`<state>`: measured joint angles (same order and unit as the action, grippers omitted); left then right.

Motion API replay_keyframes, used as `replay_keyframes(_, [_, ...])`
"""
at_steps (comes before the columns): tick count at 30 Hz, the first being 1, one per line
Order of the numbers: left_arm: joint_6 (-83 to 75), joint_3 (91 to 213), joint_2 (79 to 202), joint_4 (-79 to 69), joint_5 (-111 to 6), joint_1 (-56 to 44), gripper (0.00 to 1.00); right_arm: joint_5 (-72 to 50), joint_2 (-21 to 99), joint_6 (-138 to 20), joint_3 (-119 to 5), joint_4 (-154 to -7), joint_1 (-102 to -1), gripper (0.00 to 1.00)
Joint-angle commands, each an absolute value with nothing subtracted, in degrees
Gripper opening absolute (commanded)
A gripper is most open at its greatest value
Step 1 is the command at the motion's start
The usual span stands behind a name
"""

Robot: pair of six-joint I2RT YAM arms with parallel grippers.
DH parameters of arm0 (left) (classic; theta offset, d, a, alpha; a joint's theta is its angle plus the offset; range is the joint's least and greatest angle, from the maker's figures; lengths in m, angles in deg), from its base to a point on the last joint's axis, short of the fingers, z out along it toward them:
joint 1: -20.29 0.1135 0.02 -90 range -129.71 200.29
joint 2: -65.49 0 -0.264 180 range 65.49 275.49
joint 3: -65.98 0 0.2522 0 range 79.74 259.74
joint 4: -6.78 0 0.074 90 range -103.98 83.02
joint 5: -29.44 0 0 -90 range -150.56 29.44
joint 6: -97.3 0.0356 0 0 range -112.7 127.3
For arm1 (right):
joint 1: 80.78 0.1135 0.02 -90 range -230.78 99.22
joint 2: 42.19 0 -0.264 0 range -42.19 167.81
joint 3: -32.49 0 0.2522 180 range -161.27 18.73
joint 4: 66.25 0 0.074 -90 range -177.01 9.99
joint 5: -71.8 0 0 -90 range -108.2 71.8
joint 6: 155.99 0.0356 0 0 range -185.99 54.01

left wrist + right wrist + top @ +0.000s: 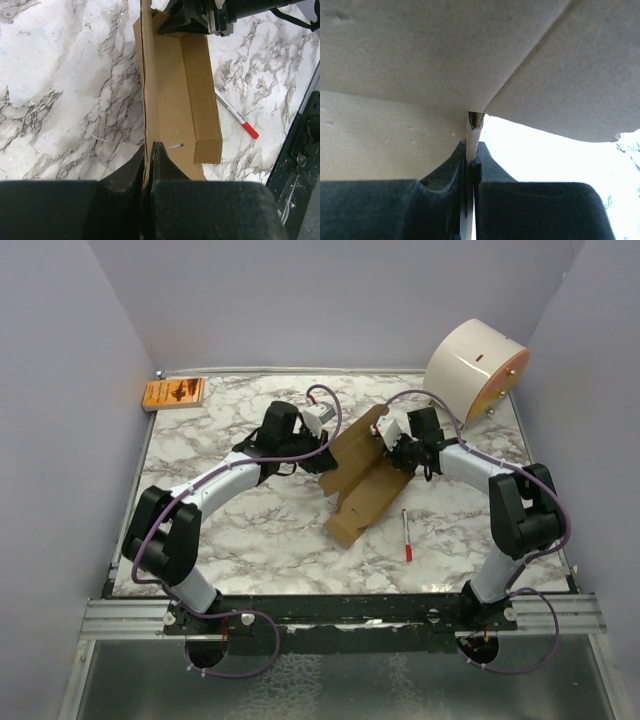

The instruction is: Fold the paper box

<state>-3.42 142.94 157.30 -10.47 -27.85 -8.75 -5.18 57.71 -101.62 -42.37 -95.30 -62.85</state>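
Note:
The paper box (365, 485) is a plain brown cardboard sheet, partly folded, lying mid-table between the two arms. My left gripper (322, 452) is shut on its left raised panel; in the left wrist view the panel's edge (146, 100) runs up from between my jaws, with the folded trough (187, 95) to the right. My right gripper (392, 445) is shut on the box's far right edge; the right wrist view shows a thin cardboard wall (471, 145) pinched between the jaws and panels (445, 55) filling the top.
A red-and-white pen (407, 535) lies on the marble table (240, 530) just right of the box, also in the left wrist view (235, 112). A big white cylinder (475, 368) stands at the back right. A small orange packet (174, 393) lies at the back left corner.

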Motion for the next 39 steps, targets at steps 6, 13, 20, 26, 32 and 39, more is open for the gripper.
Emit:
replay_keyframes(6, [-2.2, 145.3, 155.5, -10.4, -29.3, -9.3, 0.0, -5.0, 55.3, -102.3, -42.0, -94.7, -62.5, 0.36])
replay_keyframes(13, [-0.5, 146.1, 154.7, -12.2, -31.2, -9.4, 0.0, 3.5, 51.4, -101.0, -43.8, -99.3, -63.4, 0.51])
replay_keyframes(20, [2.9, 147.1, 153.8, -14.5, -32.4, -9.3, 0.0, 12.7, 48.1, -102.2, -46.7, -105.5, -64.6, 0.63])
replay_keyframes(26, [5.3, 148.0, 154.0, -17.1, -33.3, -9.3, 0.0, 25.0, 43.6, -105.5, -47.4, -111.1, -68.6, 0.64])
replay_keyframes(32, [5.2, 148.0, 155.0, -18.5, -33.9, -9.3, 0.0, 43.5, 36.8, -100.7, -40.0, -110.0, -76.0, 0.57])
replay_keyframes(39, [1.4, 148.2, 156.2, -17.9, -37.1, -9.3, 0.0, 32.2, 34.2, -54.7, -21.3, -78.3, -85.9, 0.06])
